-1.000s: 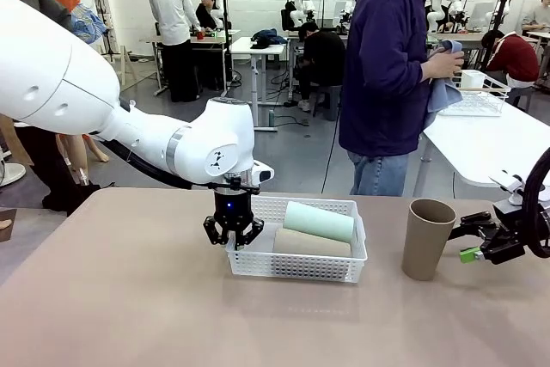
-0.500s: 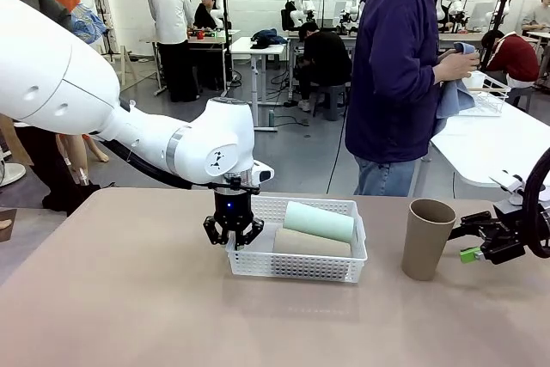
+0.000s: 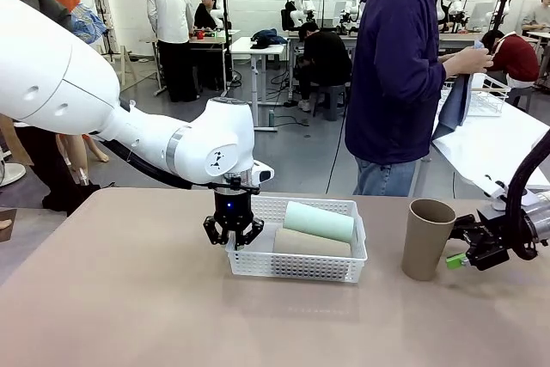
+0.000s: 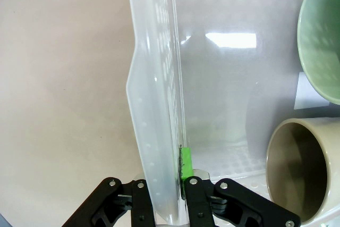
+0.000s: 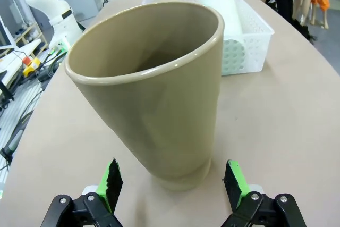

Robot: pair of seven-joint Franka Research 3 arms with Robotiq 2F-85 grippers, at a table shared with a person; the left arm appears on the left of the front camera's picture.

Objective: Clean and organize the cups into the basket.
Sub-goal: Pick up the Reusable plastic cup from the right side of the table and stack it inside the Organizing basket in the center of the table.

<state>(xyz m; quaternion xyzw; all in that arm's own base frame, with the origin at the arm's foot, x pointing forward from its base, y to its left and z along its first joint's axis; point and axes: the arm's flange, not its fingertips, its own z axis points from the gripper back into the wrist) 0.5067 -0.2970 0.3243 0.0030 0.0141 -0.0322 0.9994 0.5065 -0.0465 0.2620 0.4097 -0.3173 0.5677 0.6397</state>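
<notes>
The white lattice basket (image 3: 296, 262) sits mid-table with a mint green cup (image 3: 318, 221) and a brown cup (image 3: 311, 244) lying on their sides inside. My left gripper (image 3: 232, 229) is shut on the basket's left wall; in the left wrist view its fingers (image 4: 186, 164) pinch that wall (image 4: 154, 104), with the mint cup (image 4: 321, 35) and brown cup (image 4: 300, 168) mouths at the right. Another brown cup (image 3: 427, 238) stands upright to the right. My right gripper (image 3: 460, 257) is open just beside it; its green pads (image 5: 113, 176) flank the cup's (image 5: 159, 89) base without touching.
A person in a dark hoodie (image 3: 395, 66) stands at the far edge, turned toward a side table (image 3: 498, 148) with a blue cloth (image 3: 453, 105) in hand. The brown tabletop (image 3: 129, 298) spreads out to the front and left. The basket (image 5: 249, 35) lies to the left of the upright cup.
My right gripper has moved left, closer to the upright brown cup. The person has shifted a little to the right, still holding the cloth. My left gripper has held still.
</notes>
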